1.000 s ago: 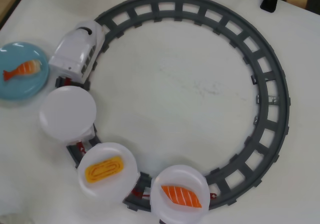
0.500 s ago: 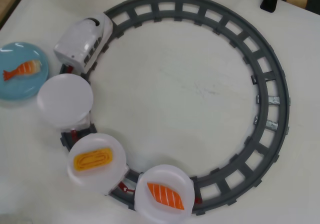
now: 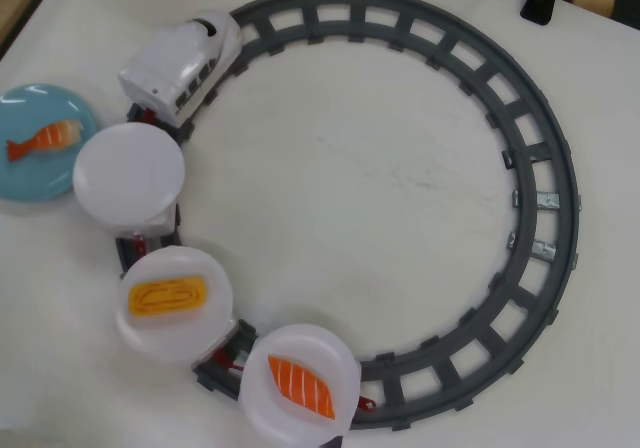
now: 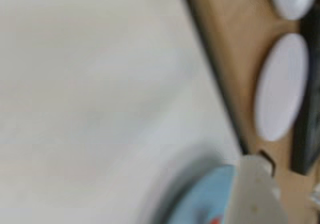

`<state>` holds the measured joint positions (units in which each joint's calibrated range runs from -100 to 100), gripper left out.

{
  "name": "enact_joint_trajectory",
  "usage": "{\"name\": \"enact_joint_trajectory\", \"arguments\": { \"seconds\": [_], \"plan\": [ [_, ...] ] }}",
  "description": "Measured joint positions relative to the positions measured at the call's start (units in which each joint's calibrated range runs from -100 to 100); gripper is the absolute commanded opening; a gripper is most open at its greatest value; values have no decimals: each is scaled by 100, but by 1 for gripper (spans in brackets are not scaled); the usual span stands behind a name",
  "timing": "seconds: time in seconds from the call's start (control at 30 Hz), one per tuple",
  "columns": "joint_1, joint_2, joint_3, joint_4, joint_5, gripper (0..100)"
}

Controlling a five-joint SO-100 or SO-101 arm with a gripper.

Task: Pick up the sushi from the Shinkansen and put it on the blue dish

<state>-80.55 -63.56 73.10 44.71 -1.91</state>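
Sushi [image 3: 42, 139] is sitting on the blue dish [image 3: 30, 183] at the left edge of the overhead view, orange striped body pointing right and the red forked tail pointing left. It lies a bit above the middle of the dish, fully inside the rim.

Right next to the dish, touching or slightly overlapping its right edge, is the first round white plate [image 3: 129, 175] riding on the Shinkansen [image 3: 182, 66]. That plate has nothing on it. The train's white nose car sits up on the grey track [image 3: 540, 168] at upper left, and the cars trail down the left side of the loop. The second plate carries the yellow egg piece [image 3: 167, 296], the third one the salmon slab [image 3: 300, 387].

The overhead view shows no arm at all, only the white table [image 3: 370, 168] and a dark clamp-looking thing [image 3: 540, 3] at the top right corner.

The wrist view is really blurry. The blue dish [image 4: 205, 199] shows at the bottom with a tiny fleck of red on it, and a pale blurry piece [image 4: 255, 194] just beside it at the bottom right is probably part of the gripper, hanging close over the dish. Can't tell how wide the jaws stand or if anything is between them. Two white discs [image 4: 280, 89] sit on a brown surface [image 4: 235, 44] at right.
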Motion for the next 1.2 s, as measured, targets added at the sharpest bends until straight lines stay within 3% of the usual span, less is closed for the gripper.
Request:
{"name": "enact_joint_trajectory", "arguments": {
  "seconds": [0.7,1.03,1.2],
  "plan": [
    [-842,-3399,1976,2361,-26,27],
    [-776,-3408,2059,2420,-26,3],
    [-776,-3408,2059,2420,-26,3]
  ]
}}
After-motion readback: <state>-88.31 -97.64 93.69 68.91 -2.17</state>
